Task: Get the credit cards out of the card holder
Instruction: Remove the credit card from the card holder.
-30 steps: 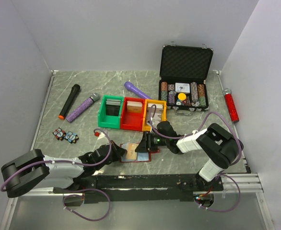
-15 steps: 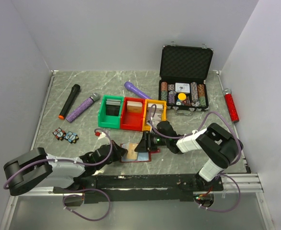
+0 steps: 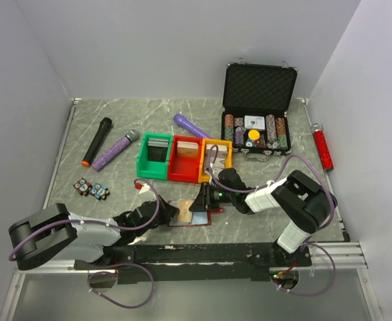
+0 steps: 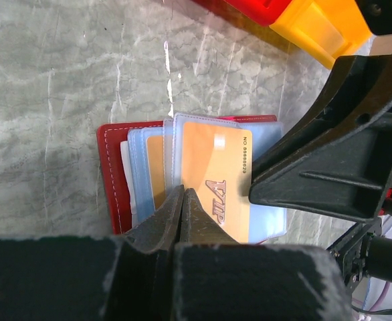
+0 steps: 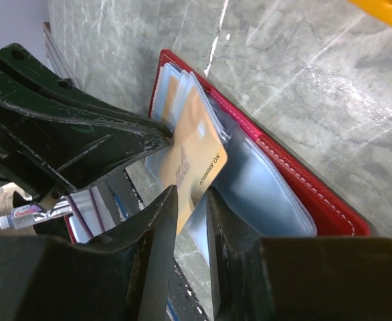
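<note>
Open card holder (image 5: 284, 175), bins (image 3: 182, 174) just behind, right fingers (image 5: 149, 257) part open around orange card (image 5: 197, 152)

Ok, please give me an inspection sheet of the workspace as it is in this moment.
Surface: grey marbled table, no spills seen.
Job's things: dark-red card holder lies open; orange card among its pale sleeves.
Clutter: three bins, open poker chip case, black and purple microphones, red tube, two small patterned items.
Grippers: left gripper shut, tips on the sleeves; right gripper straddles the orange card's edge, still part open.
Cables: purple cables loop along both arms.
Surroundings: white walls; black rail and metal frame at the table's front edge.
</note>
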Motion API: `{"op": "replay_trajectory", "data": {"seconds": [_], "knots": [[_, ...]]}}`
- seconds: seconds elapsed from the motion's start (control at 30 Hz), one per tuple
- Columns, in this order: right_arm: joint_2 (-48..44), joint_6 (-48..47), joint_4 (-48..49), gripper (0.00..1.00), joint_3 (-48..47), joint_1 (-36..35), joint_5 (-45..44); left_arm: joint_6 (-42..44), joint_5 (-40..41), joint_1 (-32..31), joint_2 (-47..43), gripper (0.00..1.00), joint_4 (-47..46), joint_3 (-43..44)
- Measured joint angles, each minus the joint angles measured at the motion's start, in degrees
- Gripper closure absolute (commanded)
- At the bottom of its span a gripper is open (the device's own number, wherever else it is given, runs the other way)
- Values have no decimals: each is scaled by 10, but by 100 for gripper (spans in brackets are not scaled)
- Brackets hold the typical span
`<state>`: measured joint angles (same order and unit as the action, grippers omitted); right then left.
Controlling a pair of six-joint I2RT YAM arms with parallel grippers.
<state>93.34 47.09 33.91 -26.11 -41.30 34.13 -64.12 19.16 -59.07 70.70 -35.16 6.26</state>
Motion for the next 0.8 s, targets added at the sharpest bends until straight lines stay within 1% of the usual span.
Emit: {"op": "replay_trajectory", "data": {"seconds": [0.17,0.3,0.4,0.47,0.63,0.8], "knots": [[7,0,0,71,0,0,0,5,0,-1,3,99,-3,1],[7,1,-1,60,-1,0,0,10,0,-2,9,99,-7,3],[7,3,-1,59,-2,0,1,13,0,-3,11,99,-10,4],[7,4,-1,62,-2,0,1,15,0,-3,11,99,-10,4],[12,9,0,72,-2,1,0,15,0,-3,12,99,-11,4],[23,15,3,86,-2,2,1,15,0,-3,12,99,-11,4]]}}
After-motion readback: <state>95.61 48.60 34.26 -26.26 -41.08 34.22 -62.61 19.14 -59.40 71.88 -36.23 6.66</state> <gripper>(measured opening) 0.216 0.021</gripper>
